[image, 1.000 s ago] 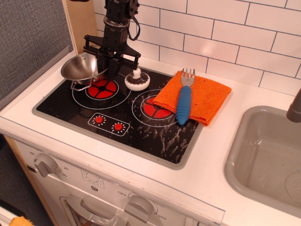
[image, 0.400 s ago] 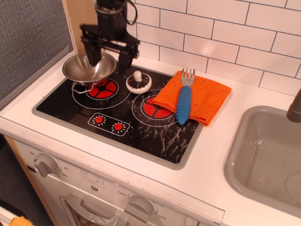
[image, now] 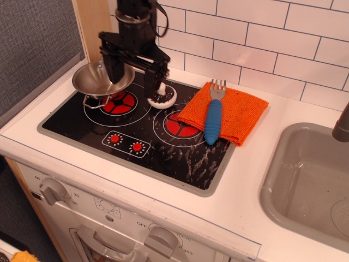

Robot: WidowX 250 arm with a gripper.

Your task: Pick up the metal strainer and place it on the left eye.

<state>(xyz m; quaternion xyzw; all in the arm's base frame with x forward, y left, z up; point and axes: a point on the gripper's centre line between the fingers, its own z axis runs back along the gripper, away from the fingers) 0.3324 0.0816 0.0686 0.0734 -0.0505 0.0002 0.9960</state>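
The metal strainer [image: 100,78] is a shiny round bowl. It sits upright on the back-left part of the left eye [image: 117,103], whose red disc shows in front of it. A wire loop handle sticks out at the bowl's front left. My gripper [image: 138,78] hangs just right of the bowl with its jaws spread wide and nothing between them. Its left finger [image: 114,68] stands at the bowl's right rim. Its right finger [image: 162,73] is over the small white toy mushroom.
The smaller right burner [image: 175,127] is partly covered by an orange cloth [image: 234,112] with a blue-handled fork [image: 213,119] on it. Two red dot symbols [image: 125,143] sit at the stove's front. A grey sink [image: 305,180] is at the right, a wooden panel [image: 92,24] at the back left.
The strainer went from tilted against the gripper to sitting level over the left eye. The gripper opened wide, rose, then shifted slightly right and down.
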